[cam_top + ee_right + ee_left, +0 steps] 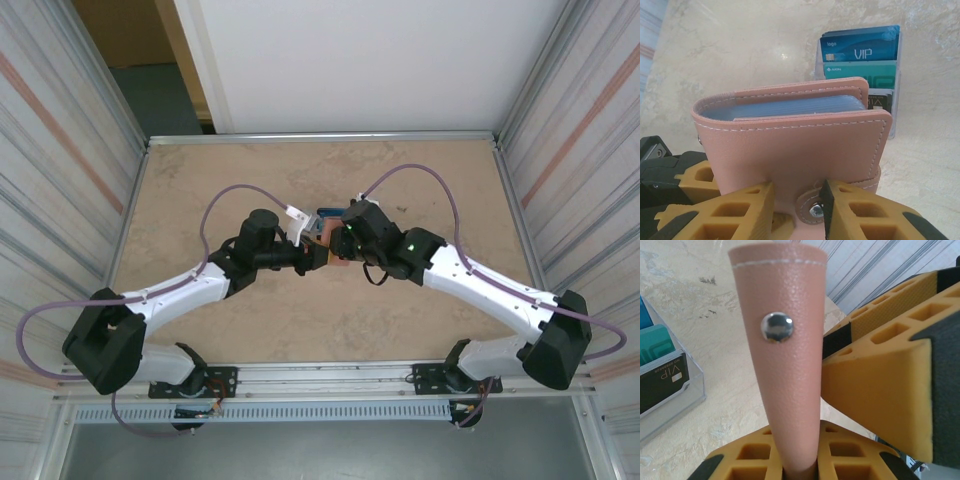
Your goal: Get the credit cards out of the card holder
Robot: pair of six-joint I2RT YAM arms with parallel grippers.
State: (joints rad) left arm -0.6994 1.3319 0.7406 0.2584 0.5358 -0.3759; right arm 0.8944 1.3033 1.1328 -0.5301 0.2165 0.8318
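The pink leather card holder (790, 150) is folded shut and held by my left gripper at the table's middle (325, 245). Pale blue-grey inner panels (795, 107) show along its top; whatever is inside is hidden. My right gripper (796, 210) is part open at its lower edge beside the round snap (815, 210). My left gripper (801, 467) is shut on the folded spine (790, 365), which rises from between its fingers with a metal stud. A blue credit card (860, 47) and a teal one (860, 70) stand in a clear stand behind.
The clear plastic stand (690, 395) sits on the beige table just beyond the grippers (325, 213) and also holds a black VIP card (662, 380). Metal rails and ribbed walls (80, 150) line the table's sides. The arms' purple cables (240, 192) arch over the table.
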